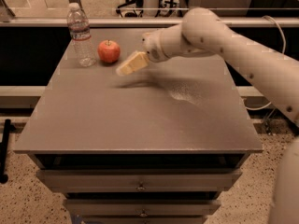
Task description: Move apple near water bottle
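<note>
Our gripper (132,63) is hanging low over the back half of the tabletop, just right of the apple and apart from it. We cannot tell whether it is wide or narrow, as it is showing only as one pale wedge; it is carrying nothing that we can make out.

Going down in size, the drawer cabinet's grey tabletop (140,120) is bearing everything. The white arm (224,36) is reaching in over it from the right. The clear water bottle (80,34) is standing upright near the back left corner. The red apple (109,51) is sitting on the tabletop, stem up, just beside the bottle on its right, with a small gap between them.

We are judging the placement as looking good, so the danger is lying in disturbing it:
- The gripper is staying close to the apple, so any leftward swing could be knocking the round fruit into a roll
- A rolling apple could be striking the bottle, which is tall and looking light, and tipping it
- The bottle is standing close to the left and back edges, so a toppled bottle could be going off the tabletop
- A drag along the surface could be catching the apple too
</note>
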`<state>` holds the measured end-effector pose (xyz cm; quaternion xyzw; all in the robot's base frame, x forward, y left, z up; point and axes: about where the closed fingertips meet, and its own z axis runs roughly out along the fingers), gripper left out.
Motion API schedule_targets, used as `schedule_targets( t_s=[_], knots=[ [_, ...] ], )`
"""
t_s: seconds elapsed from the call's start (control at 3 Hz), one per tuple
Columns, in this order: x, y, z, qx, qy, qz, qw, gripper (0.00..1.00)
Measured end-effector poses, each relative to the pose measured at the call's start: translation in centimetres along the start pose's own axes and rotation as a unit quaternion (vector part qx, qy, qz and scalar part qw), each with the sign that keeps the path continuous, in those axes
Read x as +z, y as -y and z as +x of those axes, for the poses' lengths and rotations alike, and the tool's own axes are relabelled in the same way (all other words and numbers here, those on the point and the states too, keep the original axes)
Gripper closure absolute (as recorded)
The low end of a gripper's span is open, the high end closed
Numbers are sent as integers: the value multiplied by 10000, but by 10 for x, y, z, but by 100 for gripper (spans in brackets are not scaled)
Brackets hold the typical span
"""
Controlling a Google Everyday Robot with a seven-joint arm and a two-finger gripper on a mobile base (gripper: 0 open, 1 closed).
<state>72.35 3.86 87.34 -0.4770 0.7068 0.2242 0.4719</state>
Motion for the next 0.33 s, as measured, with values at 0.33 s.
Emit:
schedule_targets(
  t_s=[0.33],
  knots=[
    [-69, 8, 15, 16, 329, 251, 9991, 0]
  ],
)
